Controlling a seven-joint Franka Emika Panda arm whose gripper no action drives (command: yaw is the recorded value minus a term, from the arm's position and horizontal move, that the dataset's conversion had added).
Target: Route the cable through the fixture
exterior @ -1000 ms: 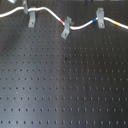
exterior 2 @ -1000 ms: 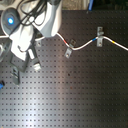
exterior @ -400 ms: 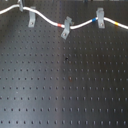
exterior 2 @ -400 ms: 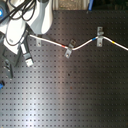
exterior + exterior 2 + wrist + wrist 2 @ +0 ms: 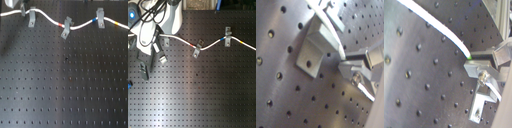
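Over the last second the left end of the white cable (image 5: 50, 19) has changed shape only a little. In the first exterior view it already ran in a smooth, slightly raised line, much as it does now. That line comes in from the first exterior view's left edge, crosses the top of the fixture (image 5: 31, 19), the slim grey clip on its narrow stem, and runs on to the strongly tilted clip (image 5: 65, 30), where the red band (image 5: 61, 23) sits. From there it continues through the wider two-legged clip (image 5: 99, 19). In the second wrist view the gripper (image 5: 473, 62) has its jaws pressed together on the cable, which runs straight into the fingertips and continues out the other side. The first wrist view shows the fixture (image 5: 311, 47) just beside the fingers. For the task, this suggests the cord has been laid onto the clip. The exterior views are too coarse to show whether it is seated in the slot or only resting across it, so it may still need a downward press. No brand, label or writing can be read anywhere on the black perforated breadboard (image 5: 65, 85), the clips or the arm.
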